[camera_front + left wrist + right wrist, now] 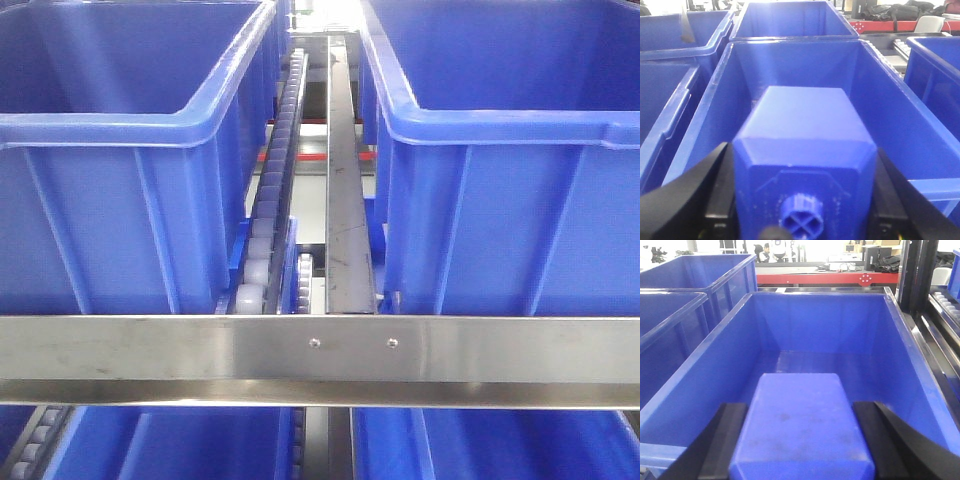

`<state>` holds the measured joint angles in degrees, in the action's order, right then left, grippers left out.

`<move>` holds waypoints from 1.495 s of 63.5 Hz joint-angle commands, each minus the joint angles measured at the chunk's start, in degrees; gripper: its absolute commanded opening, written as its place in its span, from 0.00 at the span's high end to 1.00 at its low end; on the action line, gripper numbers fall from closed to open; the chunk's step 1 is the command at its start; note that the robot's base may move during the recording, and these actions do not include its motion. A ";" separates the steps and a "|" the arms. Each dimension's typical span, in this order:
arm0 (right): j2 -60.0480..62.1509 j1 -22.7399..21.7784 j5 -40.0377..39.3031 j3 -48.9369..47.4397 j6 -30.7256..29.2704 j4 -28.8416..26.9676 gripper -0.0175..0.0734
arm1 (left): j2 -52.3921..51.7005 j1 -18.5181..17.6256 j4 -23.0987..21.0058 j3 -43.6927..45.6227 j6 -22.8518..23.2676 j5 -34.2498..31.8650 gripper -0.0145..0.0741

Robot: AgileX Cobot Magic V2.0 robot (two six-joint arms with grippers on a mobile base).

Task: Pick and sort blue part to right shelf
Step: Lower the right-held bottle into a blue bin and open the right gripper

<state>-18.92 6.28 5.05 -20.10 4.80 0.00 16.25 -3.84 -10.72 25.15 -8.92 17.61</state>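
Note:
In the right wrist view, my right gripper (pixel 801 407) is shut on the blue part (pixel 802 430), a flat-sided dark-blue block. Its black fingers (pixel 722 440) press both sides, and its cap end is out of view. It hangs over an open blue bin (pixel 825 335). In the left wrist view, my left gripper (pixel 802 150) is shut on a squatter blue block (pixel 805 130) with bevelled corners and a small round knob (pixel 801 220) facing the camera, above another blue bin (pixel 795 65). The right shelf (pixel 320 350) shows its steel front rail in the front view.
Two large blue bins (pixel 120 200) (pixel 520 200) sit on the upper tier, split by a roller track (pixel 275 190) and a steel divider (pixel 345 200). More bins (pixel 170 445) lie on the tier below. A red-framed table (pixel 840 277) stands behind the shelf.

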 commanded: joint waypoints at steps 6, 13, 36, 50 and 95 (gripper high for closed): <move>-0.29 -0.36 -5.05 -1.72 -0.56 0.35 0.38 | 0.43 0.02 -0.45 1.72 0.05 -5.22 0.44; -0.29 -0.36 -5.05 -1.72 -0.56 0.35 0.38 | 0.43 0.02 -0.45 1.72 0.05 -5.22 0.44; -0.28 -0.36 -5.62 -1.78 -0.56 0.35 0.38 | 0.43 0.02 -0.61 1.72 0.05 -5.84 0.44; -0.28 -0.31 -3.11 -1.78 -0.56 0.00 0.38 | 0.43 0.02 -0.61 1.72 0.05 -7.63 0.44; -30.17 0.39 -0.23 -19.13 -0.56 0.00 0.38 | 32.99 -14.59 -0.61 6.96 -1.76 -27.25 0.44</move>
<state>-45.00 6.73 10.78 -34.69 4.80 0.00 45.27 -18.31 -10.72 29.05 -10.74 -0.57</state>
